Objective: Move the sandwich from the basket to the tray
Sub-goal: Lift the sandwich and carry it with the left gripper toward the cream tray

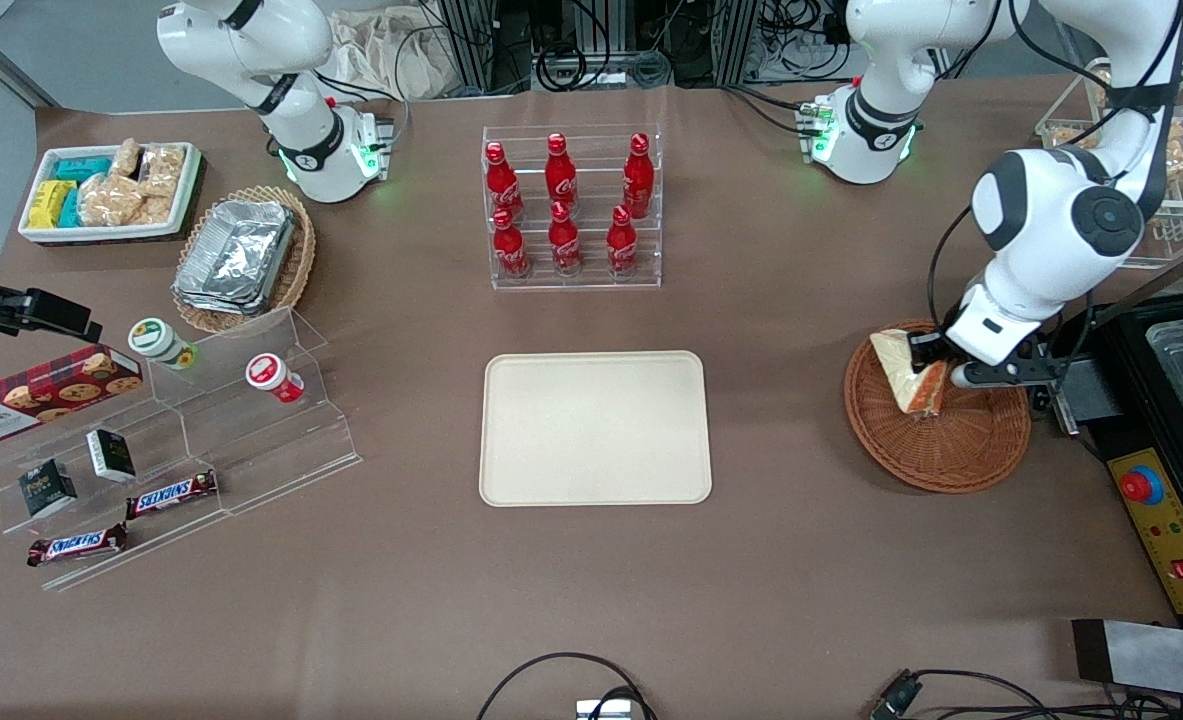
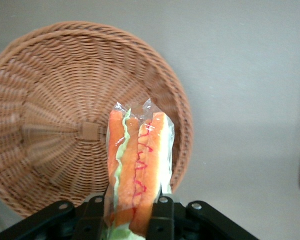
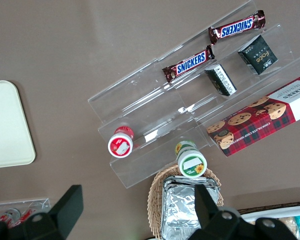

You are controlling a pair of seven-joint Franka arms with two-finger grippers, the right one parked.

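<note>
Sandwich gripped, above the basket.
My gripper pinches the sandwich over the basket; I should rise clear of the rim before heading to the tray.

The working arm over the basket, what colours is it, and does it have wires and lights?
The working arm is glossy white with rounded shells, black rings at its joints and a dark round cap on its elbow. A black cable loops along it. Its base glows green. The gripper, over the basket, has a white body and black fingers.
</note>
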